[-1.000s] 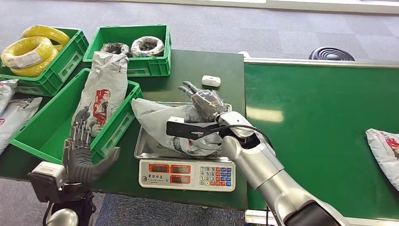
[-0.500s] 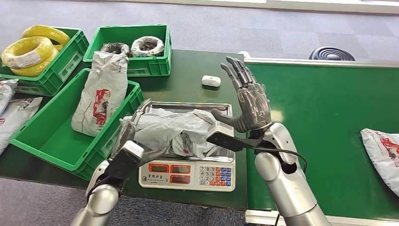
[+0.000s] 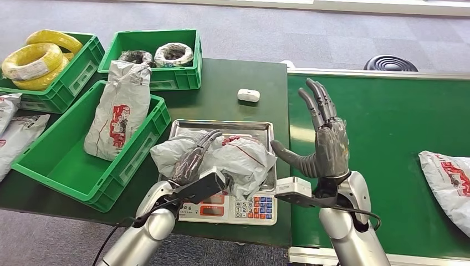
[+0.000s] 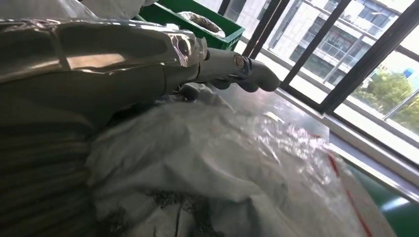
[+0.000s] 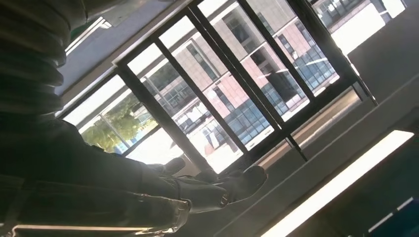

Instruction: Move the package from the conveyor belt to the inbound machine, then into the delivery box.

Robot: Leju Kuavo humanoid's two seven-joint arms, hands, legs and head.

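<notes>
Grey package is lying on the scale tray. Left hand is resting on it, fingers straight and together. Right hand is hovering beside it, upright, fingers spread, holding nothing.

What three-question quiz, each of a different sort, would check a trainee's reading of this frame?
1. True or false: the right robot hand holds the package.
2. Which robot hand rests on the package lying on the scale? A) left B) right C) neither
3. Fill in: a second package lies on the green ______.

Key
1. False; it is raised, fingers apart, holding nothing.
2. A; the left robot hand lies on top.
3. Conveyor belt.
</notes>
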